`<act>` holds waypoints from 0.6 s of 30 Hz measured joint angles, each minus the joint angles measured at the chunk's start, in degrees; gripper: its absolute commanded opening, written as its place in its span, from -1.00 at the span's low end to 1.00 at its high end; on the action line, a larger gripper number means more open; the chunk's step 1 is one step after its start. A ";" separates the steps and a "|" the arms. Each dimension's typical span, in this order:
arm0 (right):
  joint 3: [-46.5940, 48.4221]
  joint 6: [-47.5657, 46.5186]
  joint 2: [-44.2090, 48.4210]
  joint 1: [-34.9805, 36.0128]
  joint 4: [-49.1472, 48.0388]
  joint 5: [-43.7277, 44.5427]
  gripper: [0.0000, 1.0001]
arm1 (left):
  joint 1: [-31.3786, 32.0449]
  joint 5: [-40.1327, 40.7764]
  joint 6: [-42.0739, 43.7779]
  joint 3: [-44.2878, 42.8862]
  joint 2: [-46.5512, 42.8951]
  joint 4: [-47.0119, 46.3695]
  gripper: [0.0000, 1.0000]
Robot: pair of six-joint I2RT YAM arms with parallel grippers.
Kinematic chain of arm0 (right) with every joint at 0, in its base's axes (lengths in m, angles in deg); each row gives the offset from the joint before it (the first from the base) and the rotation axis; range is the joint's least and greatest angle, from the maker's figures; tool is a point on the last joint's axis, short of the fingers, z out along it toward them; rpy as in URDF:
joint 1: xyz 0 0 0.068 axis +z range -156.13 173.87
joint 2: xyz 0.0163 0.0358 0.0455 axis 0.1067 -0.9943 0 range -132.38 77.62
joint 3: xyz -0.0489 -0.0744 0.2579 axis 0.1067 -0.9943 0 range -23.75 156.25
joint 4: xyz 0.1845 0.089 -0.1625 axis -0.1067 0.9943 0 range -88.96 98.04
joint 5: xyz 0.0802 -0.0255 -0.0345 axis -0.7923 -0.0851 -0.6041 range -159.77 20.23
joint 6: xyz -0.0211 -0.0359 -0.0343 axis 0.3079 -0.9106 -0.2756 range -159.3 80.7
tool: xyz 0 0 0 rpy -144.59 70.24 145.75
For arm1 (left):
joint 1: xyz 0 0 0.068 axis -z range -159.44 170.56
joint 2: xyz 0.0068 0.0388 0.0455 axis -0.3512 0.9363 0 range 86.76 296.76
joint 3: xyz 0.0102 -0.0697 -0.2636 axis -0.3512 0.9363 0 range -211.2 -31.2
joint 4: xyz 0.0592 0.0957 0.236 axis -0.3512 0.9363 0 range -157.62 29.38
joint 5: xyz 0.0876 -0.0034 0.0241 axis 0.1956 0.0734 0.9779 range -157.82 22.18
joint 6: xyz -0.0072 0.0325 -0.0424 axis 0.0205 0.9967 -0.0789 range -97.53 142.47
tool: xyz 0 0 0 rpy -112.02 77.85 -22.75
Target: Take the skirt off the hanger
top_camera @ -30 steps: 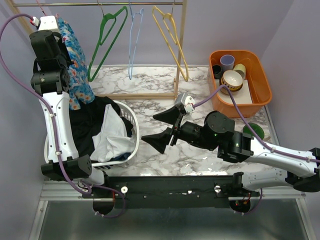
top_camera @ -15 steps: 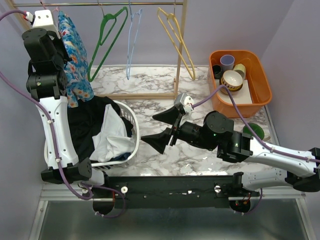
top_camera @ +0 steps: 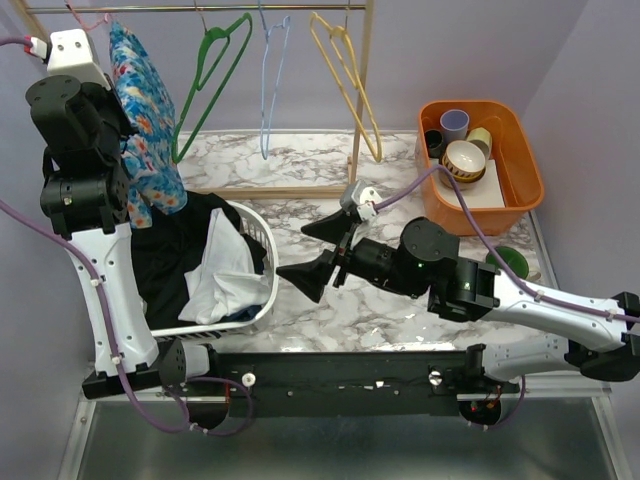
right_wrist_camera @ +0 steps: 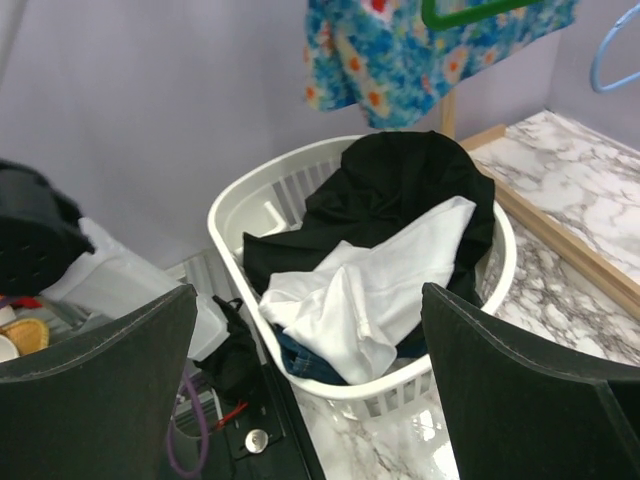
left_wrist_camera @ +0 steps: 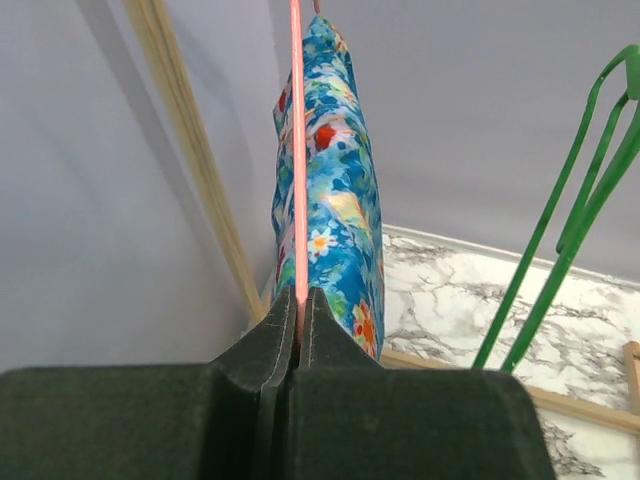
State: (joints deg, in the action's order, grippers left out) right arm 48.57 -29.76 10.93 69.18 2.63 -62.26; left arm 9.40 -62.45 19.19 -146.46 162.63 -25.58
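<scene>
Left gripper point(left_wrist_camera: 298, 345) pinched shut on the thin pink hanger point(left_wrist_camera: 297, 150); right gripper point(top_camera: 300, 254) spread wide, holding nothing.
Black cloth point(top_camera: 170, 250) lies heaped in the white basket point(top_camera: 264, 238), draped over part of the rim, with a white garment point(top_camera: 220, 280) lying on it (a bit of blue cloth shows underneath). The blue hanger point(top_camera: 268, 90) hangs bare on the rail point(top_camera: 200, 8), between the green hanger point(top_camera: 205, 80) and the yellow hanger point(top_camera: 345, 80), well apart from the skirt. The floral skirt point(top_camera: 140, 110) hangs from the pink hanger. The right gripper's 2 fingers point at the basket.
</scene>
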 measured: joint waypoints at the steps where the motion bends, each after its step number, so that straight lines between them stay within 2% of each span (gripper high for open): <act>1: 1.18 -0.13 -1.14 0.00 0.46 0.61 0.99 | -0.02 0.17 -0.63 0.74 -1.03 0.57 -1.00; 6: 4.98 -0.70 -4.63 0.00 2.47 2.54 0.99 | -0.02 0.72 -3.04 5.42 -5.95 1.68 -1.00; 14: 9.11 -2.19 -8.70 0.00 4.07 2.01 0.96 | -0.02 1.14 -4.87 4.13 -9.90 4.85 -1.00; 18: 14.51 -2.89 -13.99 0.00 2.51 2.01 0.91 | -0.02 0.96 -6.56 3.45 -12.28 6.64 -1.00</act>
State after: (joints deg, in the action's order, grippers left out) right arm 63.08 -32.65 -3.06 69.18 5.14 -60.25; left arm 9.38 -61.49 12.63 -143.01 150.35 -18.93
